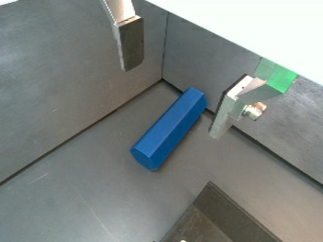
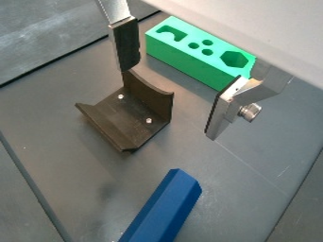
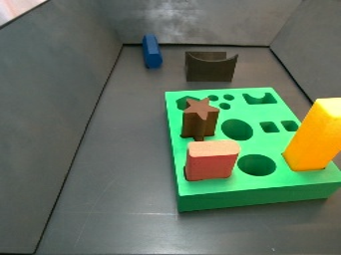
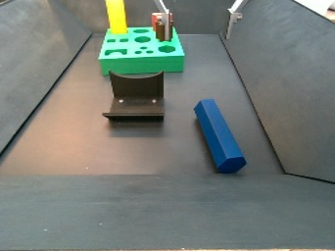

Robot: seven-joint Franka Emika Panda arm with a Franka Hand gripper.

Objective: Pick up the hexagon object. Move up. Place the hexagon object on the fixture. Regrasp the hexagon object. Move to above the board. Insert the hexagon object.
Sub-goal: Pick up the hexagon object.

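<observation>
— Where was your gripper (image 1: pixel 177 80) at that moment?

— Up off the floor, my jaws spread wide with nothing between them. In both wrist views I saw my two silver fingers (image 2: pixel 125 45) well apart. In a side view both fingers showed, at the top of the picture.

— And the hexagon object?

— The hexagon object (image 4: pixel 218 133) lay flat on the dark floor, untouched, beside the fixture (image 4: pixel 135 96) and apart from it, close along a side wall (image 4: pixel 281 88). From a wrist view the blue bar (image 1: pixel 169 129) lay below the gap between my fingers. In a side view it sat beyond the board, beside the fixture (image 3: pixel 209 66), near the back wall (image 3: pixel 150 51).

— The fixture itself?

— Dark, with a curved notch in its top, bare. It stood just beside the board's near edge, between board and bar (image 2: pixel 161 211) in a wrist view (image 2: pixel 127 117).

— What did the board carry?

— The green board (image 3: pixel 245 153) held a tall orange block (image 3: pixel 313 133) at one corner, a brown star peg (image 3: pixel 200 113) upright toward the fixture, and a reddish block (image 3: pixel 210 159) near the edge away from the fixture. Several holes stayed open, a hexagonal one among them (image 2: pixel 236 59).
</observation>
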